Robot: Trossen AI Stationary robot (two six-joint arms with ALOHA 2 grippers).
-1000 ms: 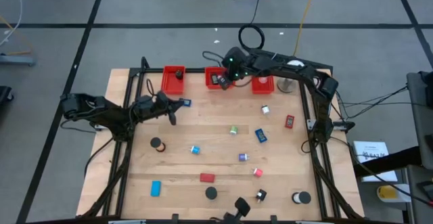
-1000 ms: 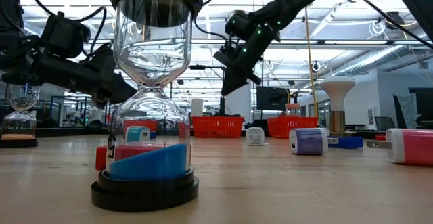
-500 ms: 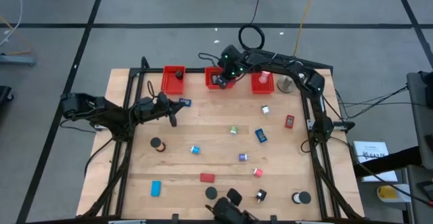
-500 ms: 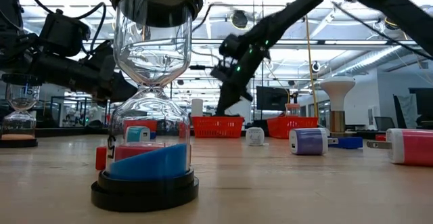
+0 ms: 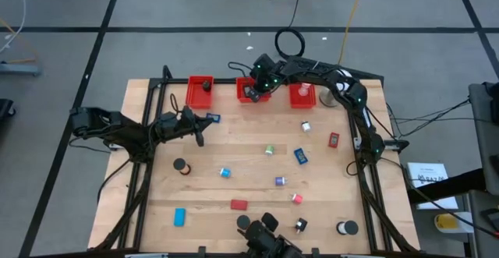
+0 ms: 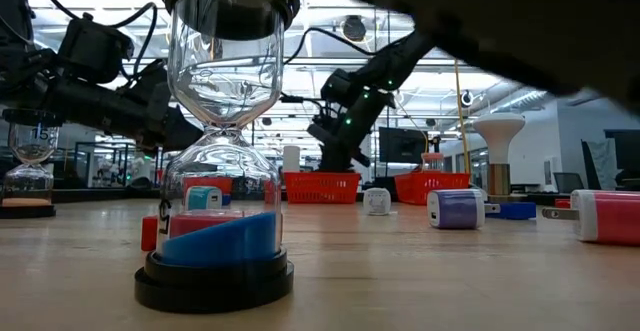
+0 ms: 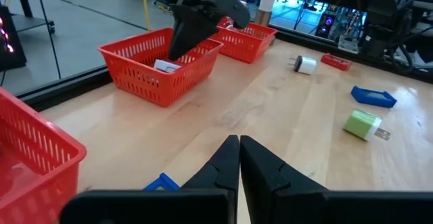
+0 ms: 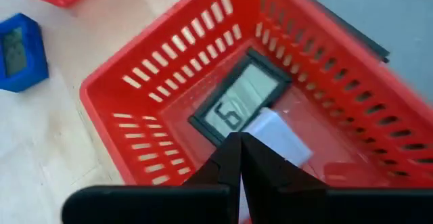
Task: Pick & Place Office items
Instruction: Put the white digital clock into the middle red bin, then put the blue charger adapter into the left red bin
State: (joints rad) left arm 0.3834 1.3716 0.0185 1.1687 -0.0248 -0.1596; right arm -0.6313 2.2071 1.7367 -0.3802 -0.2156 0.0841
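My right gripper (image 5: 254,86) hangs over the middle bin (image 5: 241,95) of 3 red bins at the far edge, its fingers (image 8: 233,158) pressed together on nothing. Below it in that bin lie a black-framed display (image 8: 240,105) and a white block (image 8: 279,137). I judge a drop is done here and the step in hand is to clear the bin and go for the next item. To do that well I would lift straight up before swinging, so the shut tips do not catch the slotted wall (image 8: 159,82).

My left gripper (image 5: 189,120) sits over the table's left part, near the left bin (image 5: 200,96), fingers (image 7: 230,164) shut and empty. A small blue piece (image 5: 214,118) lies just beside it; I would spread the fingers before coming down on it.

The other items are scattered well apart across the table (image 5: 234,160): a green plug (image 5: 269,150), a blue block (image 5: 301,156), a red block (image 5: 238,205), a purple bit (image 5: 280,182), a pink one (image 5: 297,199), black discs (image 5: 180,165). An hourglass (image 6: 222,141) with blue sand stands close to the low camera.

The table is pale wood, bare and smooth, so small pieces may slide if nudged. The floor (image 5: 156,8) is grey with dark lines; cables (image 5: 290,41) trail beyond the far edge. A white lamp (image 6: 497,141) stands at the back right.
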